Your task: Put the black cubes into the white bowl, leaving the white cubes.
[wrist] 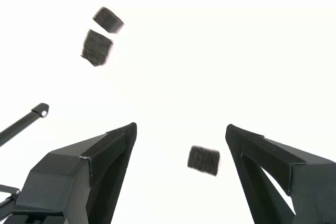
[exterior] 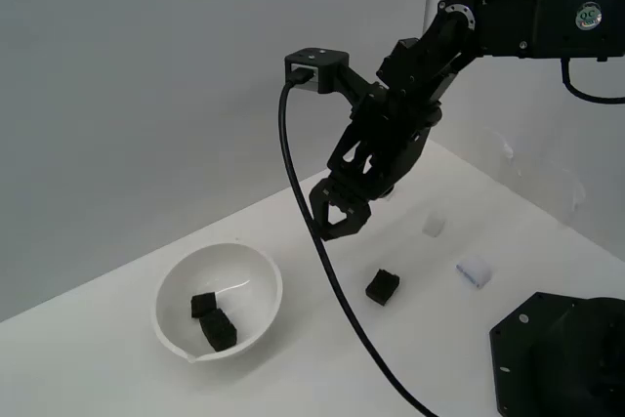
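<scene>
The white bowl [exterior: 256,278] sits toward the exterior view's left with two black cubes [exterior: 203,304] [exterior: 220,329] inside; the wrist view shows them as blurred dark blocks [wrist: 107,19] [wrist: 97,47]. A third black cube [exterior: 382,286] lies on the white surface to the bowl's right and appears between the fingers in the wrist view [wrist: 203,160]. My gripper [exterior: 339,212] hangs open above the surface, up and left of that cube, holding nothing. Two white cubes [exterior: 433,226] [exterior: 476,270] lie further to the exterior view's right.
The arm's black cable [exterior: 327,271] hangs down past the bowl's right side to the front edge. A black base block [exterior: 557,354] stands at the exterior view's lower right. A grey wall backs the white table.
</scene>
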